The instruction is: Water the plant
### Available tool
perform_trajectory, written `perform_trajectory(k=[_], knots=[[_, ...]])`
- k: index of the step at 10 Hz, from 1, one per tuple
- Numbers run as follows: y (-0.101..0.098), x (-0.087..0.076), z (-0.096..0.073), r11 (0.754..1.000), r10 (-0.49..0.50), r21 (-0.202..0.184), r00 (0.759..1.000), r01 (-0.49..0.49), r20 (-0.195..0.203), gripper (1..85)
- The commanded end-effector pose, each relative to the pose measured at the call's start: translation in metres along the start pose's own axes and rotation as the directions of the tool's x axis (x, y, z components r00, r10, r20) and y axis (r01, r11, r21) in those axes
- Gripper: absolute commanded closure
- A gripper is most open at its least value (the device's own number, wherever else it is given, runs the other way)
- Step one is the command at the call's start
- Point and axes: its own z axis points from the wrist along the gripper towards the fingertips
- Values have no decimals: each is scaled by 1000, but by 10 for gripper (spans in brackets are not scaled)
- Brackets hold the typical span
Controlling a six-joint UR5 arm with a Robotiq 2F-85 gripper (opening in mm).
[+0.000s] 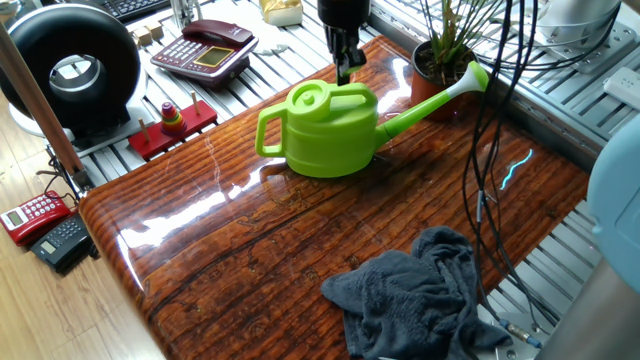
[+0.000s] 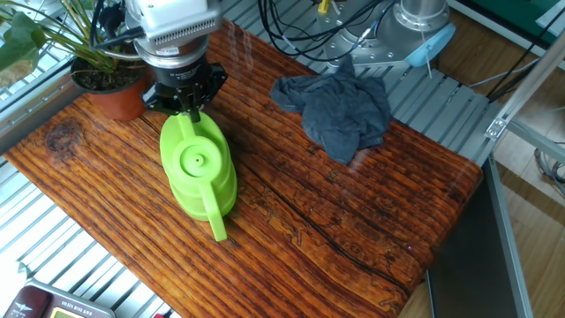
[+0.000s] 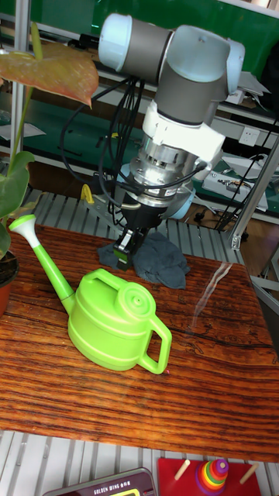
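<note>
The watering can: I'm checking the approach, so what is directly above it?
The gripper hangs just above the watering can's top, near the spout end. Whether its fingers touch the can cannot be told, nor whether they are open or shut. The can's handle is uncovered.

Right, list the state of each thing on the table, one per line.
Green watering can: upright on the table, not gripped, spout toward the potted plant.
Potted plant: upright, beside the spout.
Grey cloth: crumpled.
Pincer: just above the can's top; open or shut unclear.
</note>
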Motion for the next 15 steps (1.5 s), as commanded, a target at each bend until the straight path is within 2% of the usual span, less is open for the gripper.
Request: perform_trajectory(k=[1, 5, 9, 15], knots=[[3, -2, 2, 1000, 13, -15, 1000, -13, 19, 383], [-2, -5, 8, 1000, 24, -8, 999, -23, 24, 383], [-10, 0, 15, 1000, 17, 7, 1000, -17, 7, 383], [-21, 2, 22, 1000, 4, 22, 1000, -4, 15, 387]])
